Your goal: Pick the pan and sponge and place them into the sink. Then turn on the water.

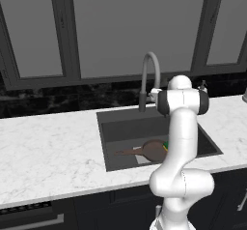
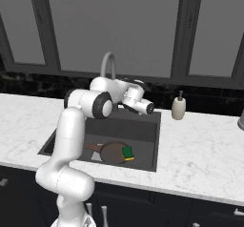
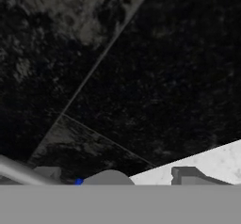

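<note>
The reddish-brown pan (image 1: 153, 150) (image 2: 112, 152) lies at the bottom of the dark sink (image 1: 126, 128) (image 2: 144, 128), its long handle pointing left. The yellow and green sponge (image 2: 127, 152) (image 1: 165, 146) rests on the pan's right edge. My gripper (image 2: 147, 108) hangs above the sink's back edge, just right of the gooseneck faucet (image 1: 150, 74) (image 2: 108, 65), pointing at the black backsplash. The hand view looks at that backsplash, with the grey faucet base (image 3: 109, 178) and a small blue spot (image 3: 79, 181) low in the picture. The water is out of view. The jaws' spacing is not visible.
A beige soap dispenser (image 2: 178, 108) stands on the white marble counter (image 1: 48, 151) (image 2: 200, 145) right of the sink. Dark window frames rise behind the backsplash. My own arm rises in front of the sink's right half in the left base view.
</note>
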